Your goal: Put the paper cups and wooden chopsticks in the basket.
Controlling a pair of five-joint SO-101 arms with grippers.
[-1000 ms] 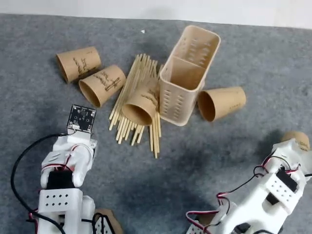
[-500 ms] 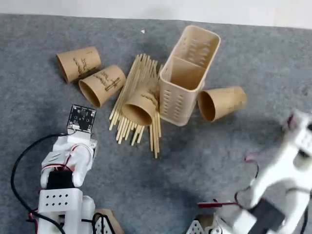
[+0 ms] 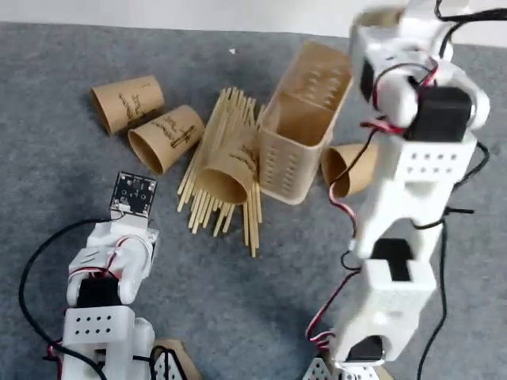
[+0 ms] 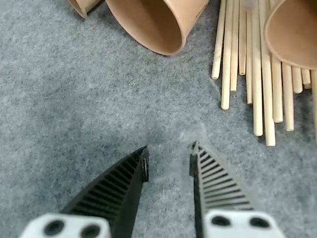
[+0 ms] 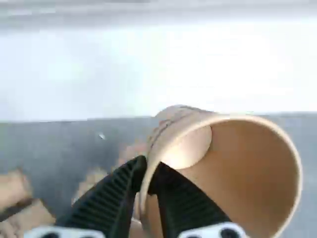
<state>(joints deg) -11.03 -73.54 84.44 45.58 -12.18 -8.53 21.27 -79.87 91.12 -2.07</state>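
The tan slotted basket [image 3: 305, 127] stands mid-table. My right arm [image 3: 412, 142] stretches over its right side, and my right gripper [image 5: 146, 166] is shut on the rim of a paper cup [image 5: 233, 163] [image 3: 379, 17], held high beyond the basket. Two cups [image 3: 127, 103] [image 3: 166, 136] lie on their sides at the left. A third cup [image 3: 230, 170] rests on the fanned wooden chopsticks [image 3: 214, 158]. Another cup [image 3: 348, 168] lies right of the basket, partly hidden by the arm. My left gripper [image 4: 168, 151] is open over bare carpet, short of a cup [image 4: 153, 22] and the chopsticks [image 4: 252, 74].
Grey carpet [image 3: 285, 261] covers the table, with free room in front of the chopsticks and basket. My left arm [image 3: 111, 261] sits at the near left. A pale wall [image 3: 158, 12] runs along the far edge.
My right arm has swung up from the near right edge of the table to above the basket, carrying the cup with it. The left arm has not moved.
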